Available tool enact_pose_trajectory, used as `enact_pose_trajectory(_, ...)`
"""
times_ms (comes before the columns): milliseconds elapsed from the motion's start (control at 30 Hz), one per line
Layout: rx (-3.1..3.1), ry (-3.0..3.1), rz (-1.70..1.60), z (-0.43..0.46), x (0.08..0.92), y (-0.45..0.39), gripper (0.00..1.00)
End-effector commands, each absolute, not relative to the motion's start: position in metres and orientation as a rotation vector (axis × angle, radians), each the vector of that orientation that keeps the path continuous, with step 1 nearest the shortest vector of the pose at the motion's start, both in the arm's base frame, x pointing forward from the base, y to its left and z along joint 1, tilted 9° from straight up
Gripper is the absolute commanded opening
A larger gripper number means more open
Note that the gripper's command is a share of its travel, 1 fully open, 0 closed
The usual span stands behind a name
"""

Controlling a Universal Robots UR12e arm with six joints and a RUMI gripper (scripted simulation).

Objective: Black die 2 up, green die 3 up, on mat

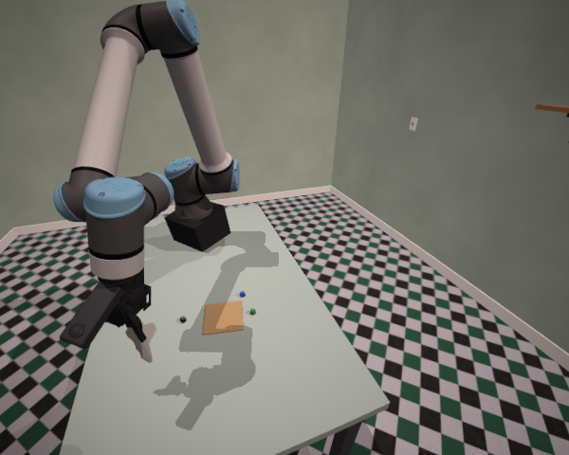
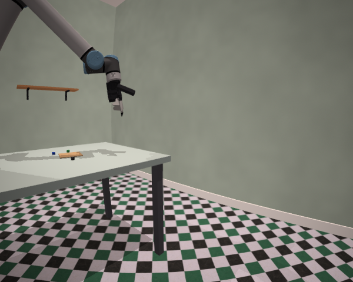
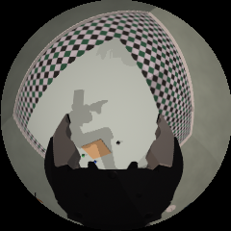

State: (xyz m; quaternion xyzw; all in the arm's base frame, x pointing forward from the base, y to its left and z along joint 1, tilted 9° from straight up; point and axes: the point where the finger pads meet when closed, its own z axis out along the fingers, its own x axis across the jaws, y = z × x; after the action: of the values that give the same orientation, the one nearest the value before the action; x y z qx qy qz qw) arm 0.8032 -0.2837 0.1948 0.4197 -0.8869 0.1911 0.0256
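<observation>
The black die (image 1: 182, 318) (image 2: 72, 158) (image 3: 117, 142) lies on the table beside the orange mat (image 1: 223, 323) (image 2: 70, 155) (image 3: 94, 151), apart from it. The green die (image 1: 252, 311) (image 2: 67, 150) (image 3: 83, 155) lies off the mat on the opposite side from the black die. The blue die (image 1: 242, 294) (image 2: 53, 153) (image 3: 95, 162) lies off the mat, near the corner towards the robot base. The dice are too small to read their numbers. My gripper (image 3: 113, 114) is open and empty, high above the table; in the top view it appears left of the black die.
The table (image 1: 294, 391) (image 2: 130, 157) carries the black robot base (image 1: 199, 228) at its far end in the top view. The arm's shadow falls across the mat and table. A wooden shelf (image 1: 561, 109) (image 2: 47, 88) is on the wall, away from the table.
</observation>
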Motion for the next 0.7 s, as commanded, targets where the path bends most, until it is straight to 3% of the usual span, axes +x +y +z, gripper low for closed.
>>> enact_pose_trajectory(0, 1.267, -2.790, 0.546, 0.176, 0.763, -0.272, 1.00)
enact_pose_trajectory(433, 1.106, -2.945, 0.329, 0.095, 0.617, -0.207, 1.00)
enact_pose_trajectory(667, 1.063, -2.978, 0.277, 0.077, 0.583, -0.188, 1.00)
